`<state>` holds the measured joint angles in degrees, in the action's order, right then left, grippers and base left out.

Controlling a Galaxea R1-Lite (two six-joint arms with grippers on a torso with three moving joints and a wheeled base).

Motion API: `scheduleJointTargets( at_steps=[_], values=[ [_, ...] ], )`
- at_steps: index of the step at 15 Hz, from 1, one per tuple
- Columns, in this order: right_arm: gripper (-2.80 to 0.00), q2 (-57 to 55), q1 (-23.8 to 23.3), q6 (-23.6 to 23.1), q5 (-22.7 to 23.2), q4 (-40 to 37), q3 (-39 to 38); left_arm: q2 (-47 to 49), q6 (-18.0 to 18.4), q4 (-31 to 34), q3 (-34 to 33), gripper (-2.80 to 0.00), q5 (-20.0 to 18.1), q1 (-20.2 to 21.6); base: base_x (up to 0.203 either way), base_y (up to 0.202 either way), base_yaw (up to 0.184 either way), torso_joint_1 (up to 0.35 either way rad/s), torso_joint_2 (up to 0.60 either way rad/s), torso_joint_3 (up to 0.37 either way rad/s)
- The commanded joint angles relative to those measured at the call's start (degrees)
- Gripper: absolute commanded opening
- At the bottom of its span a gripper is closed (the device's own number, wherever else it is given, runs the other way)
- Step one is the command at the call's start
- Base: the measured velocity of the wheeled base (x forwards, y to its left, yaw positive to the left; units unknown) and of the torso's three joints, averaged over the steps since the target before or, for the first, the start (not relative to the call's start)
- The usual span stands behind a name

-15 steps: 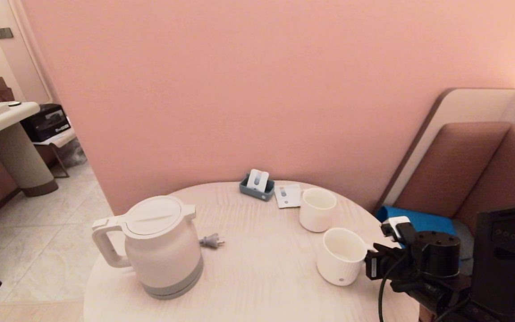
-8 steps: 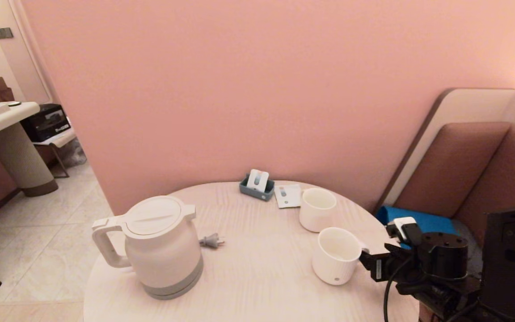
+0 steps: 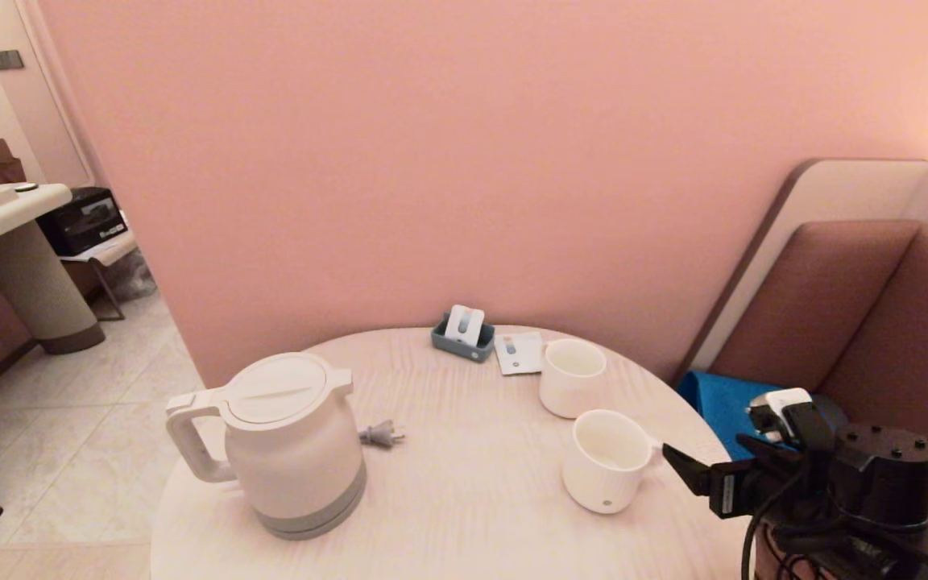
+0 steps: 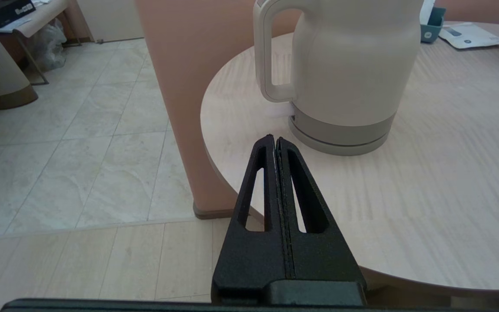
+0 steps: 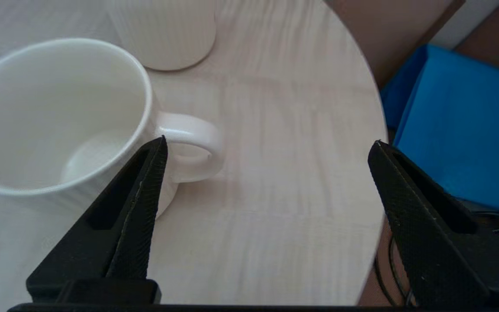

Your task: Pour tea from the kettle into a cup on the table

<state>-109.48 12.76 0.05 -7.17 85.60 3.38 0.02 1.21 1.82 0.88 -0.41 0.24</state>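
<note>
The cup [image 3: 605,459] stands upright and empty on the counter [image 3: 464,499], its handle turned toward the right end effector [image 3: 693,475], so the step in hand looks like the end of setting the cup in place, with nothing poured yet. The right end effector hangs at the counter's right edge with its jaws spread wide and nothing between them; in the right wrist view one finger [image 5: 141,190] lies just beside the cup's handle [image 5: 193,147], apart from it as far as can be told. The kettle [image 3: 291,443] sits well apart on the counter's left side, lid on, loop handle facing outward. The left end effector [image 4: 275,145] is closed and empty, near that handle. The next move probably calls for opening it and taking hold of the handle.
</note>
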Motion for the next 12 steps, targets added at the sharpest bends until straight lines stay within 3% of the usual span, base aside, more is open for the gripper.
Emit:
scheduleJointTargets(
  at_steps=[1, 3, 5, 7, 8, 10, 12],
  values=[
    [0.00, 5.96, -0.01, -0.09, -0.06, -1.82, -0.66, -0.02, 0.02, 0.03, 0.00, -2.80, -0.02, 0.02, 0.000, 0.000, 0.000, 0.000, 0.00, 0.000],
    [0.00, 12.10, -0.40, -0.67, -0.27, -7.63, -0.51, -0.02, 0.02, 0.03, 0.00, -2.80, -0.02, 0.07, 0.000, 0.000, 0.000, 0.000, 0.00, 0.000],
    [0.00, 20.85, -1.38, -1.12, -1.19, -18.26, 1.45, -0.02, 0.02, 0.03, 0.00, -2.80, -0.02, 0.02, 0.000, 0.000, 0.000, 0.000, 0.00, 0.000],
    [0.00, 30.42, -2.69, -1.25, -2.82, -35.34, 5.82, -0.02, 0.02, 0.03, 0.00, -2.80, -0.02, 0.02, 0.000, 0.000, 0.000, 0.000, 0.00, 0.000],
    [0.00, 35.04, -3.69, -1.28, -4.16, -48.16, 9.46, -0.02, 0.02, 0.03, 0.00, -2.80, -0.02, 0.02, 0.000, 0.000, 0.000, 0.000, 0.00, 0.000],
    [0.00, 42.79, -5.58, -1.65, -11.56, -68.73, 18.14, -0.02, 0.02, 0.03, 0.00, -2.80, -0.02, 0.02, 0.000, 0.000, 0.000, 0.000, 0.00, 0.000],
    [0.00, 50.46, -6.42, -2.52, -26.66, -79.12, 21.72, -0.02, 0.02, 0.03, 0.00, -2.80, -0.02, 0.02, 0.000, 0.000, 0.000, 0.000, 0.00, 0.000]
  ],
)
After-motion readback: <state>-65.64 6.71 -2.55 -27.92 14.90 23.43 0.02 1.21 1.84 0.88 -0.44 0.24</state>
